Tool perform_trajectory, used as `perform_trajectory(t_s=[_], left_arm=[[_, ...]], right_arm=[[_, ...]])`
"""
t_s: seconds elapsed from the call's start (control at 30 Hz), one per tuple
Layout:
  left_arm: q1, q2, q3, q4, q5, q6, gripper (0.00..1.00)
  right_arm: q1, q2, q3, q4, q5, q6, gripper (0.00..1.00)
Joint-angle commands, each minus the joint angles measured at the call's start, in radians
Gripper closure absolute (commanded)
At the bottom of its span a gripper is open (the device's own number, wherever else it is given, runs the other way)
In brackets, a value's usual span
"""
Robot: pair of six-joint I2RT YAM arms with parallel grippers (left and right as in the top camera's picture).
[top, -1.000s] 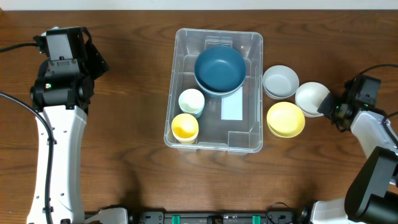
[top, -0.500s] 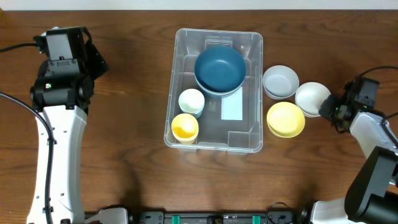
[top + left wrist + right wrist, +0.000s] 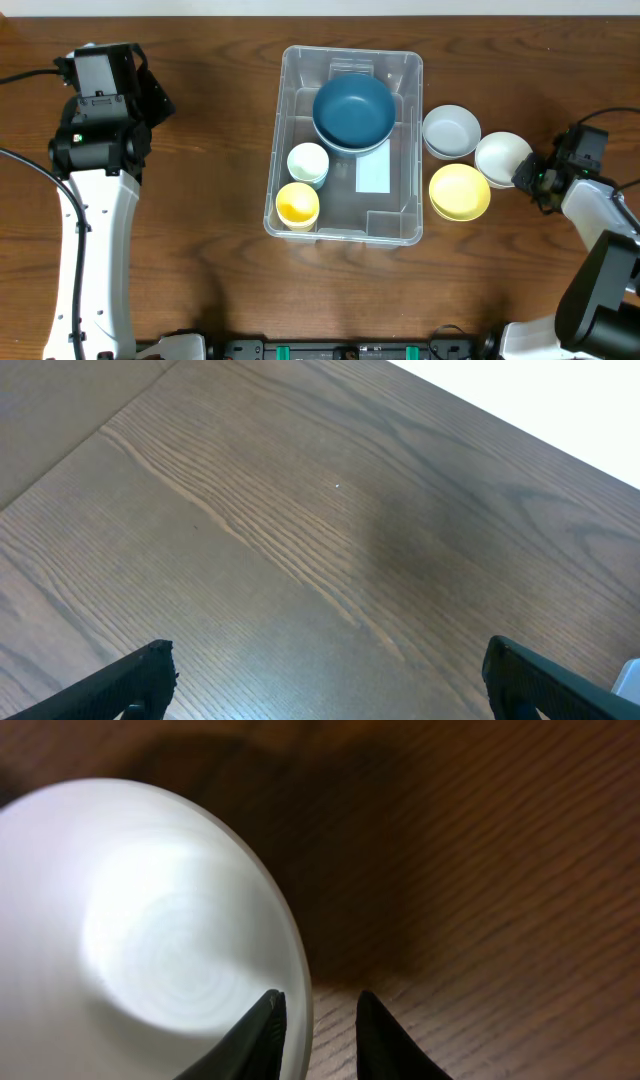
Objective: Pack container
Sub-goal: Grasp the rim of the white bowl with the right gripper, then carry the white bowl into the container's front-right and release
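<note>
The container [image 3: 283, 130] is a large clear bin at the table's middle with a white label [image 3: 373, 173] on its bottom. Inside it are a dark blue bowl [image 3: 353, 110], a small white cup [image 3: 307, 162] and a small yellow cup [image 3: 297, 204]. To its right stand a pale grey bowl [image 3: 450, 131], a white bowl [image 3: 500, 157] and a yellow bowl [image 3: 459, 191]. My right gripper [image 3: 527, 176] straddles the white bowl's [image 3: 130, 950] right rim. In the right wrist view [image 3: 318, 1010] one finger is inside the rim, the other outside with a small gap. My left gripper [image 3: 150, 95] is open and empty, far left.
The left wrist view shows only bare wood between the wide-open left gripper fingers [image 3: 330, 670]. The three loose bowls stand close together between the bin and my right arm. The table's back edge runs just behind the bin.
My right wrist has shifted very slightly at the white bowl's rim. The bowl, the bin and the left arm have not moved.
</note>
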Motion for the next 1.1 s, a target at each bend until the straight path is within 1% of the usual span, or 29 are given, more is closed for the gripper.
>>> perform_trajectory(t_s=[0.0,0.03,0.07,0.1,0.2,0.3,0.43,0.53,0.67,0.8,0.9,1.07], left_arm=[[0.005,-0.002,0.013,-0.003,-0.021,0.009,0.02],[0.005,-0.002,0.013,-0.003,-0.021,0.009,0.02],[0.005,-0.002,0.013,-0.003,-0.021,0.009,0.02],[0.005,-0.002,0.013,-0.003,-0.021,0.009,0.02],[0.005,-0.002,0.013,-0.003,-0.021,0.009,0.02],[0.005,-0.002,0.013,-0.003,-0.021,0.009,0.02],[0.005,-0.002,0.013,-0.003,-0.021,0.009,0.02],[0.005,-0.002,0.013,-0.003,-0.021,0.009,0.02],[0.005,-0.002,0.013,-0.003,-0.021,0.009,0.02],[0.005,-0.002,0.013,-0.003,-0.021,0.009,0.02],[0.005,-0.002,0.013,-0.003,-0.021,0.009,0.02],[0.005,-0.002,0.013,-0.003,-0.021,0.009,0.02]], right_arm=[[-0.003,0.030,-0.008,0.009,0.011,0.018,0.79],[-0.003,0.031,-0.008,0.010,0.011,0.018,0.83],[-0.003,0.030,-0.008,0.011,0.011,0.018,0.90],[-0.003,0.030,-0.008,0.014,0.011,0.018,0.93],[-0.004,0.027,0.009,-0.003,0.013,0.017,0.98],[-0.008,0.000,0.053,-0.079,0.061,0.017,0.99],[-0.008,-0.077,0.129,-0.222,0.143,0.017,0.99],[-0.001,-0.158,0.187,-0.315,0.113,0.018,0.99],[0.047,-0.280,0.264,-0.430,0.046,0.011,0.99],[0.169,-0.379,0.328,-0.497,0.005,-0.040,0.99],[0.322,-0.427,0.340,-0.497,0.003,-0.068,0.99],[0.553,-0.423,0.336,-0.486,0.005,-0.076,0.98]])
